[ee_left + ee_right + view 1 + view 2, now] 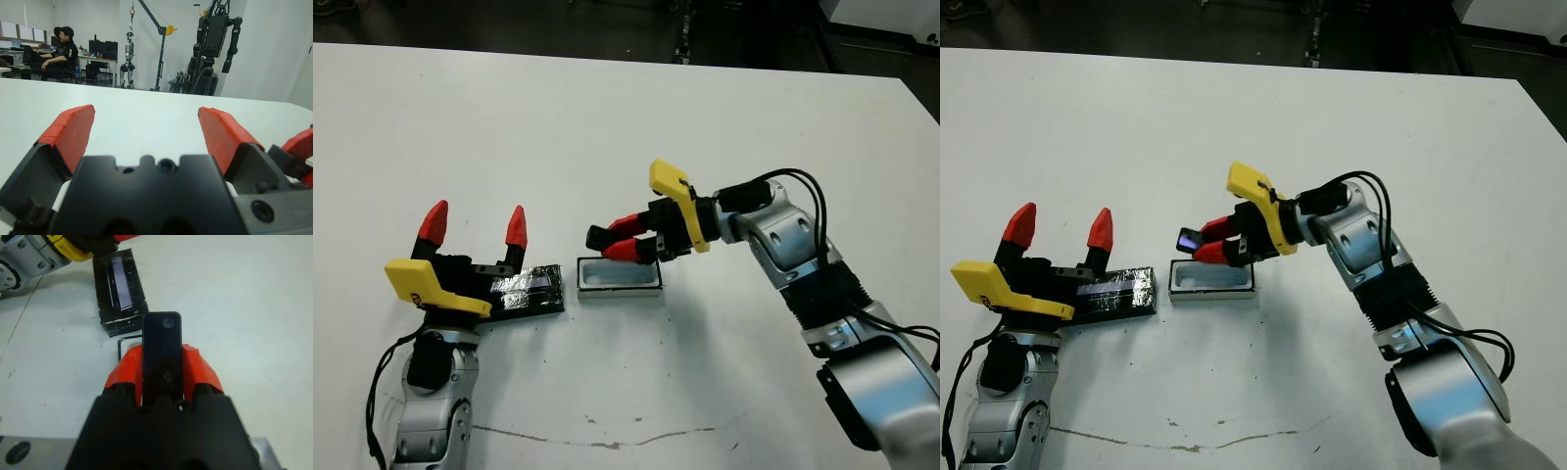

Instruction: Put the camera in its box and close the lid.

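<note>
Scene at the stage of carrying the camera to the box. The right gripper [625, 238] is pinched on the camera [162, 352], its two red fingers [128, 369] pressed against the long sides of the slim black bar, whose free end sticks out past the fingertips. In the head views the camera hangs just above the box [620, 277], tilted and pointing left; no part of it looks to be inside yet, though the exact gap cannot be judged. The box sits open on the white table [607, 127] near the middle, its white rim [1212, 290] showing and the inside bare.

The lid [530, 290], a flat black piece with a shiny crinkled top, lies on the table just left of the box, close to it but seemingly not touching. The left gripper [475, 227] stands over the near-left end of the lid with its fingers spread wide and pointing up, holding nothing.

Progress: the camera is picked up and brought to the box. Still to do, by judgement: lower and level the camera into the tray, let go, then lift the lid and set it over the box.
</note>
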